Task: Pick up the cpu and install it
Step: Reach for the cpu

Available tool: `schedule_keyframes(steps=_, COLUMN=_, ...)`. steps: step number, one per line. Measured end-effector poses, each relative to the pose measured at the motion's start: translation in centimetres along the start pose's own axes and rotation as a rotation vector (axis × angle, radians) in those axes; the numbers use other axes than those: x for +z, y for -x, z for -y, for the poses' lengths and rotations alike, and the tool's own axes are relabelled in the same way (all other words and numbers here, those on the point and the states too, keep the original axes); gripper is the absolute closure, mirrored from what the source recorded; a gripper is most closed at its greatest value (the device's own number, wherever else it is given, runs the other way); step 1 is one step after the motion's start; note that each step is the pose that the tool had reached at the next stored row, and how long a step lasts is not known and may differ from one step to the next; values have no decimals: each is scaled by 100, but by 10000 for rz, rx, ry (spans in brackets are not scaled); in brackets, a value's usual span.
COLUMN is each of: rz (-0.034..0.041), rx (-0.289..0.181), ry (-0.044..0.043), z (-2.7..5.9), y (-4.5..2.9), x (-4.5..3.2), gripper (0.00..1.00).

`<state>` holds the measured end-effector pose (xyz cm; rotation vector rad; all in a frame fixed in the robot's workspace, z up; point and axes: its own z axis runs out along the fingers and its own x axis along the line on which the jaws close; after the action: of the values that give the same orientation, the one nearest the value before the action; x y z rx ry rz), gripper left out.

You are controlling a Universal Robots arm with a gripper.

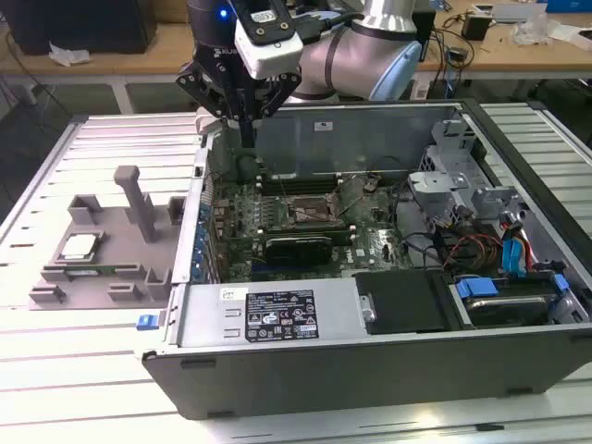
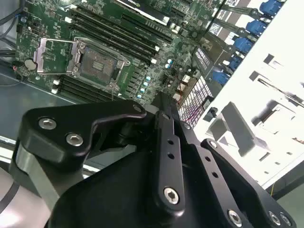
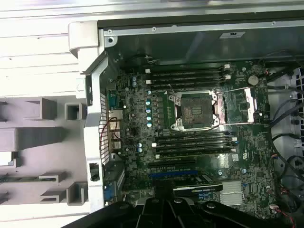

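While the empty gripper (image 1: 248, 129) hangs pinched together above the case (image 1: 370, 365), the cpu (image 1: 79, 246) lies on the tray (image 1: 125, 248) toward the exterior view's left.

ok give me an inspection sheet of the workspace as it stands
surface: slatted metal table carrying grey tray and open computer case
job's things: cpu lying in the tray; motherboard socket frame open, no chip in it
clutter: memory stick in the grey tray
grippers: gripper shut, empty, above the case edge nearest the tray
cables: red and blue cables inside the case, exterior view's right
surroundings: benches behind, loose items on them
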<state>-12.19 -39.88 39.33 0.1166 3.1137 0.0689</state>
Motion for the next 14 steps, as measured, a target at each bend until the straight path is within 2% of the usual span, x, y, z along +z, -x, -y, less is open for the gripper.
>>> schedule_keyframes(steps=9, rz=0, rx=0, ry=0, z=0, y=-1, x=0, gripper=89)
schedule_keyframes(steps=14, rz=5, rx=-1, ry=0, z=10, y=-134, x=-4, gripper=89)
